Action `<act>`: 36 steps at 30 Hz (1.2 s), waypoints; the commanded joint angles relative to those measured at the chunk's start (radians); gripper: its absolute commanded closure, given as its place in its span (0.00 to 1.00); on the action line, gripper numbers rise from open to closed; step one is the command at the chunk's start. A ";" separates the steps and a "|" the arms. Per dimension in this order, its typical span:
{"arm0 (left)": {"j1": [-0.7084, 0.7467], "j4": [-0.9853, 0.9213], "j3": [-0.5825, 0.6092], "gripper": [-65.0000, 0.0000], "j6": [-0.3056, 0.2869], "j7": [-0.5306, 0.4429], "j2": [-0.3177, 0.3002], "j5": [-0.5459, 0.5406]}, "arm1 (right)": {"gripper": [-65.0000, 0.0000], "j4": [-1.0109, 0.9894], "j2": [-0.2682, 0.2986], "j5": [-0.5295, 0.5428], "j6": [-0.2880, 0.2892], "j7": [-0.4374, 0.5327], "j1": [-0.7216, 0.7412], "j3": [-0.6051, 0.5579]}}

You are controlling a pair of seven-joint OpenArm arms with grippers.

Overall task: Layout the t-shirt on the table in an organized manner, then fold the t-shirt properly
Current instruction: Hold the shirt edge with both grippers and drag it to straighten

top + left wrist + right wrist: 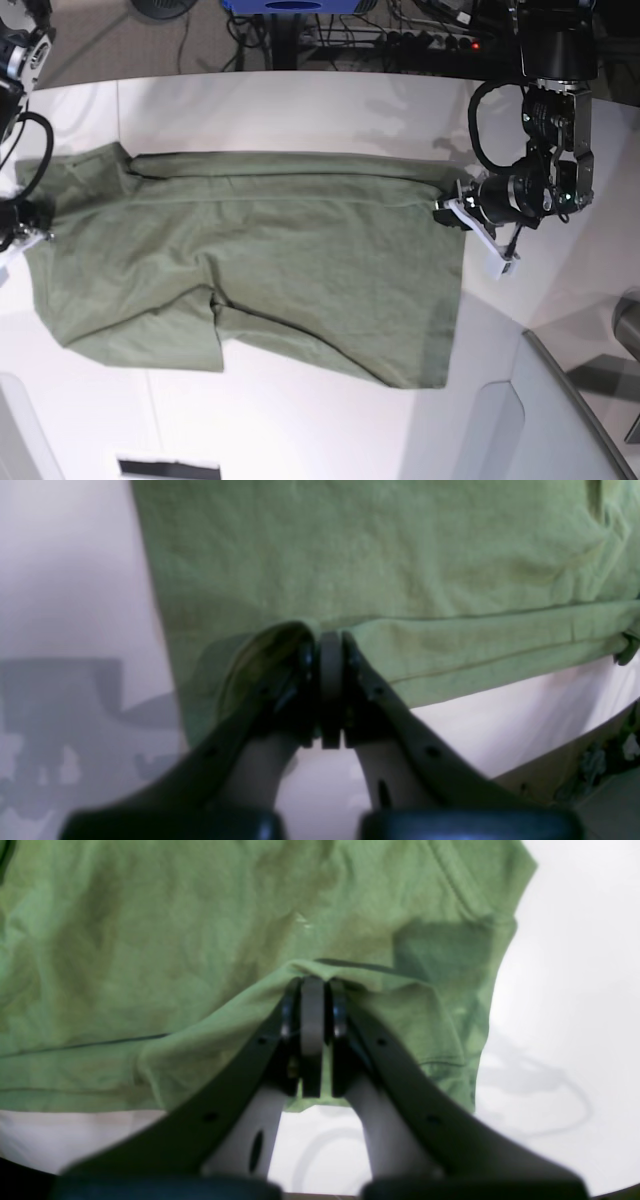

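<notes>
The t-shirt [250, 270] is spread wide across the white tabletop [300, 420], its hem edge pinched tight by the left pincer [330, 645] and a sleeve-side edge clamped by the right pincer [312, 990]. Bare tabletop is seen in front of and behind the cloth, while a grey angled panel [560, 420] crowds the front corner on the left arm's side.

right gripper [40, 236] mostly cut off at base view's left edge; t-shirt [250, 260] runs past both wrist frames; left wrist view blurred, clutter lower right unreadable
</notes>
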 commanded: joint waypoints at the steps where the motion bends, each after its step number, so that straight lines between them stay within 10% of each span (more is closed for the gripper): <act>1: -0.029 0.010 -0.004 1.00 0.011 -0.018 -0.013 -0.013 | 1.00 0.009 0.029 0.008 0.003 0.021 0.030 0.003; 36: -0.043 0.031 -0.055 1.00 0.039 -0.024 -0.011 -0.013 | 0.99 -0.012 0.024 0.010 0.003 0.067 0.080 -0.084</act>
